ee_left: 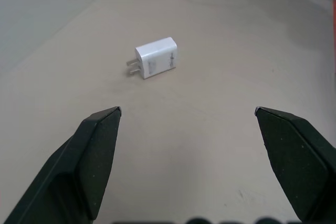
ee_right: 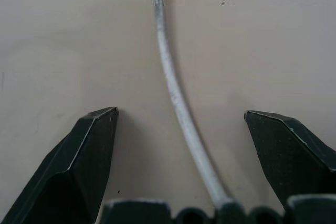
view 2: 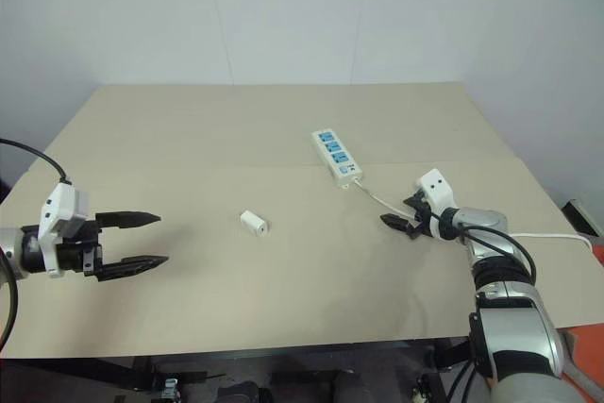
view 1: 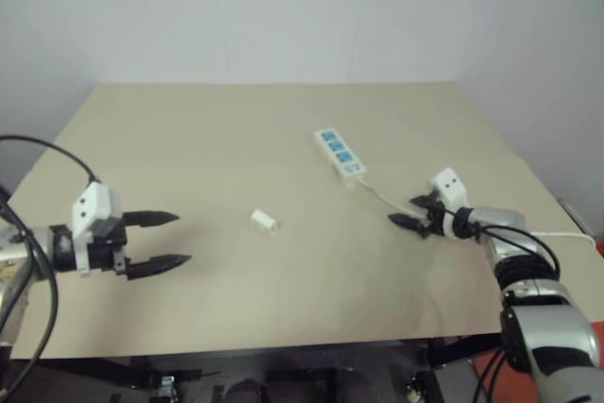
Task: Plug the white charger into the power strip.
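Observation:
The white charger (view 1: 264,222) lies on its side near the middle of the tan table (view 1: 189,129), its two prongs showing in the left wrist view (ee_left: 156,57). The power strip (view 1: 340,154), white with three blue socket faces, lies farther back and to the right, and its cord (ee_right: 173,93) trails toward the table's right edge. My left gripper (view 1: 181,238) hovers open to the left of the charger, pointing at it, with nothing between its fingers. My right gripper (view 1: 406,212) is open low over the table just right of the strip's near end, its fingers straddling the cord without touching it.
The cord (view 1: 566,233) runs on past my right wrist and off the table's right edge. A pale wall (view 1: 302,7) stands behind the table's far edge. Bare tabletop stretches between the charger and the strip.

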`<state>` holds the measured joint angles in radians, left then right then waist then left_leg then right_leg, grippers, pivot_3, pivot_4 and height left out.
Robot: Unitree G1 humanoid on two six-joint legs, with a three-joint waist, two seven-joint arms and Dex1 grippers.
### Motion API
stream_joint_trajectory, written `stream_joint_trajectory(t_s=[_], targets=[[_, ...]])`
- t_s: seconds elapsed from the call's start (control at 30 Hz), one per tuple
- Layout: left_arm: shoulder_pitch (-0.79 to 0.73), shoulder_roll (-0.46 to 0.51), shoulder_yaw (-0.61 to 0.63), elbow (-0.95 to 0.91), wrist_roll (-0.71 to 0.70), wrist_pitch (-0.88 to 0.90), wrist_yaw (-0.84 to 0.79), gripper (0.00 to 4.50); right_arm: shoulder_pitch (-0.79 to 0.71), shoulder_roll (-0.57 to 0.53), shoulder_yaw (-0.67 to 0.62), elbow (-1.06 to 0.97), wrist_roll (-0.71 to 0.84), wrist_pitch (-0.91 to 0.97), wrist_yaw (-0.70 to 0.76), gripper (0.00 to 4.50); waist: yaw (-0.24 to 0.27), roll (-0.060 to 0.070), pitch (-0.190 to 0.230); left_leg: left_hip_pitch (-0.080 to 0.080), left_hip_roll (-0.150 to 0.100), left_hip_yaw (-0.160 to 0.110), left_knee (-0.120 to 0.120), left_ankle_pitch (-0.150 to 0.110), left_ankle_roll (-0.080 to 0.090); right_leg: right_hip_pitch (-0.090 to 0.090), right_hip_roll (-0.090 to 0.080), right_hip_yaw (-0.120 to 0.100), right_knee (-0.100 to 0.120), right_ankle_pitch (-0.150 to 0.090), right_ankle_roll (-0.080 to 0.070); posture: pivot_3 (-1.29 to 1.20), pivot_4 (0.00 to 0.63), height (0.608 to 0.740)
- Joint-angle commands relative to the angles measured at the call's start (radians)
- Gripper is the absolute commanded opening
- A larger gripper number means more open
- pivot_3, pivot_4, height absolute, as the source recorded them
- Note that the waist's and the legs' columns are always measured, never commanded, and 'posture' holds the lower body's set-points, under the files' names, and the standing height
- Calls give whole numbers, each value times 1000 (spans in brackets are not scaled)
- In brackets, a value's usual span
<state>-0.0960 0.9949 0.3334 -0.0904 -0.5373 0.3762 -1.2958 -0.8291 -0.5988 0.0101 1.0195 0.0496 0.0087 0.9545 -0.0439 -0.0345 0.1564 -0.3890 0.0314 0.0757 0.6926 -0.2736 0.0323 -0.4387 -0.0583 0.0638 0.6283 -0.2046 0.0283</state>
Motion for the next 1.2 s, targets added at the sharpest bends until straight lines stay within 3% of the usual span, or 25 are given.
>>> stream_joint_trajectory(t_s=[0.03, 0.33, 0.47, 0.67, 0.9, 0.93, 1.2], targets=[[21, 20, 39, -50, -5, 4, 13, 4500, -22, 1, 9, 35, -19, -34, 32, 3219, -2, 0, 0, 0, 0, 0, 0, 0, 0, 0, 0, 0, 0, 0, 0, 0, 150, 740], [-2, 18, 11, -43, 0, -9, 24, 4500, -16, 13, 9, 25, -33, -108, 36, 23, -5, 0, 0, 4, 1, 0, 0, 0, 0, 2, 1, 0, 1, 0, 0, 0, 150, 740], [-40, 17, -16, -20, 15, -19, 15, 4500, 55, -20, 4, -78, -24, -144, 62, 9, -4, 0, 0, 3, 1, 0, 0, 0, 0, 2, 1, 0, 2, 0, -1, 0, 150, 740], [-71, 17, -23, 0, 14, -18, 2, 4500, 377, -161, -99, -471, 106, -51, 166, 9, 21, 0, 0, 0, 0, -2, 0, 0, 0, 1, 0, -1, 0, 0, 0, 0, 150, 740], [-133, -4, -88, 53, 41, -45, -12, 4500, 595, -179, -148, -668, 114, -39, 62, 9, 25, 0, 0, 6, 0, 2, 1, 0, 0, 5, 1, 1, 1, -1, 0, 0, 150, 740], [-148, -6, -97, 64, 43, -49, -14, 4500, 610, -174, -148, -687, 111, -49, 45, 715, 25, 0, 0, 7, 0, 2, 1, 0, 0, 5, 2, 1, 1, -1, 0, 0, 150, 740], [-205, -17, -133, 122, 66, -81, -27, 4500, 606, -28, -157, -857, 173, 69, -123, 3421, 12, 0, 0, 4, 0, 2, 1, 0, 0, 2, 3, 3, 1, -1, 0, 0, 150, 740]])
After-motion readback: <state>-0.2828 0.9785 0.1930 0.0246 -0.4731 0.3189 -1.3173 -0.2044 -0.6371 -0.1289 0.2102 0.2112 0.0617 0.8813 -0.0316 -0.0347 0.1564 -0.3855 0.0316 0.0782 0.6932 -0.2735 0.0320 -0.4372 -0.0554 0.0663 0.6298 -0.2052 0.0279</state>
